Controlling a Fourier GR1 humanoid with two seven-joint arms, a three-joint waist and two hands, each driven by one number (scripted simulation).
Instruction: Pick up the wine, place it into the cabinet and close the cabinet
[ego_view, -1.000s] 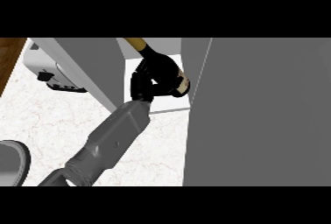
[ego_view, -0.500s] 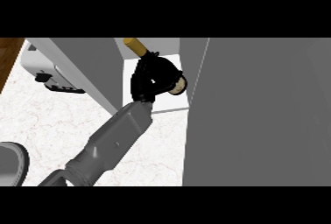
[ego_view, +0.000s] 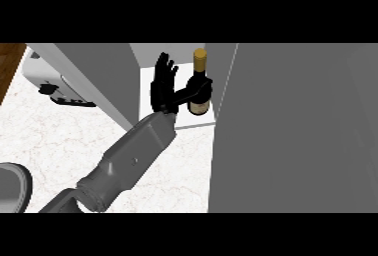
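The left hand is spread, fingers straight, with only its thumb against the wine bottle. The bottle stands upright just right of it inside the open cabinet, apparently set down for release.

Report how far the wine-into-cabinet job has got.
Done: the wine bottle stands upright on the white shelf of the open cabinet. In hand: the left hand is beside it, fingers straight up, with only the thumb across the bottle, so it looks to be letting go. Left: pull the hand clear and close the cabinet, which is wide open.
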